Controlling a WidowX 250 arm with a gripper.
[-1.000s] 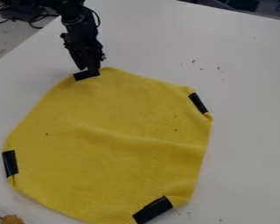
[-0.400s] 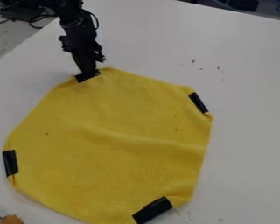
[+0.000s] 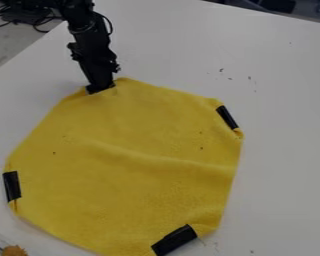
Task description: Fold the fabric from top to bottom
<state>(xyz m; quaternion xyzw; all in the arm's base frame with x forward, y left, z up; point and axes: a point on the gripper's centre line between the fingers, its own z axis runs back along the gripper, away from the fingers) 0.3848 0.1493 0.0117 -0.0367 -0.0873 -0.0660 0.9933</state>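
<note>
The black gripper (image 3: 101, 85) hangs down at the upper left, its tip at the black-taped top corner of the yellow fabric (image 3: 129, 160). The fabric lies spread out on the white table, with a slight crease across its middle. Black tape also marks its right, left and bottom corners. Dark gripper against dark tape hides whether the cloth is held.
The white table (image 3: 276, 150) surrounds the fabric, with small dark specks at the upper right. A clear container edge and an orange-brown item (image 3: 14, 250) are at the bottom left corner. Cables (image 3: 22, 20) lie beyond the table at the upper left.
The gripper's lower end has shifted slightly at the taped top corner and now covers more of the tape. The fabric has hardly moved.
</note>
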